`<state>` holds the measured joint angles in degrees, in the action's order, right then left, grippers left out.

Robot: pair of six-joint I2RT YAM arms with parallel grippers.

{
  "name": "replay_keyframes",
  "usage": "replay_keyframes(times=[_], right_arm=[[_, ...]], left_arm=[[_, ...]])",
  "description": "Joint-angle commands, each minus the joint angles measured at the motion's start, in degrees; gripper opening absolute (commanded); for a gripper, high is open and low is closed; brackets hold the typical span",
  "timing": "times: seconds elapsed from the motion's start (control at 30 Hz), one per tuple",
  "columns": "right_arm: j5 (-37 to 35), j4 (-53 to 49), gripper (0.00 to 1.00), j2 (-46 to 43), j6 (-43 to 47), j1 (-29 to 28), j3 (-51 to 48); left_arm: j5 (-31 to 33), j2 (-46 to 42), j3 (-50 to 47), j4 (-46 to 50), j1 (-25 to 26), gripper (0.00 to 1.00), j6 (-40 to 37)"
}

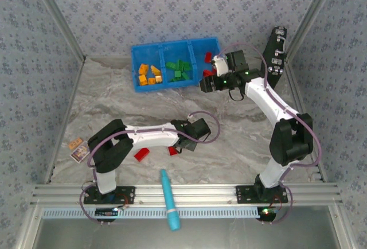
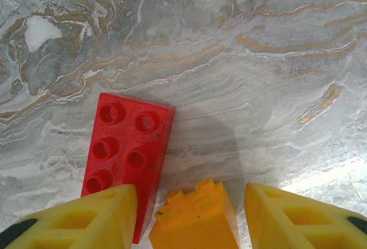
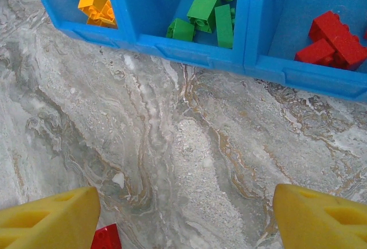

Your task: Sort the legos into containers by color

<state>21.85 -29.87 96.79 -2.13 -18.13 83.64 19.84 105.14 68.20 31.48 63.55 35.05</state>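
Left arm (image 1: 155,137) lies low across the bench (image 2: 258,59). The left fingers (image 2: 103,217) are spread, straddling an orange brick (image 2: 195,217), with a red brick (image 2: 129,151) just beside them. Right arm (image 1: 269,97) is extended near the tray (image 3: 189,55); the right fingers (image 3: 51,217) are wide and empty. Tray compartments hold orange lot (image 3: 97,2), green lot (image 3: 209,14) and red lot (image 3: 332,37).

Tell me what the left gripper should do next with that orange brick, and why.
Probably close the left gripper: its jaws stand open with the orange brick between them, so a squeeze should catch it. The red brick lies outside the gap, off to one side.
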Motion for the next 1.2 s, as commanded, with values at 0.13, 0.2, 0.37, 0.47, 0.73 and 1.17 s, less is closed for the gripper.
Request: replay_keyframes(times=[0.13,0.2,0.37,0.47,0.73,1.17], right_arm=[[0.7,-1.1,0.81,0.6,0.3,0.4,1.8],[0.7,-1.1,0.81,0.7,0.2,0.5,1.9],[0.6,-1.1,0.81,0.6,0.3,0.5,1.9],[0.5,-1.1,0.81,0.6,0.3,0.5,1.9],[0.7,-0.8,0.81,0.7,0.2,0.6,1.6],[1.2,-0.7,0.81,0.5,0.0,0.6,1.3]], left_arm=[[0.6,0.9,1.2,2.9,0.5,0.46,1.0],[0.6,0.9,1.0,3.2,0.6,0.41,1.2],[0.5,0.9,0.9,3.5,0.5,0.34,1.5],[0.5,0.7,0.9,3.9,0.6,0.31,1.8],[2.2,-1.8,0.7,4.8,0.8,0.30,2.7],[5.8,-5.3,1.9,8.8,0.8,0.33,2.4]])
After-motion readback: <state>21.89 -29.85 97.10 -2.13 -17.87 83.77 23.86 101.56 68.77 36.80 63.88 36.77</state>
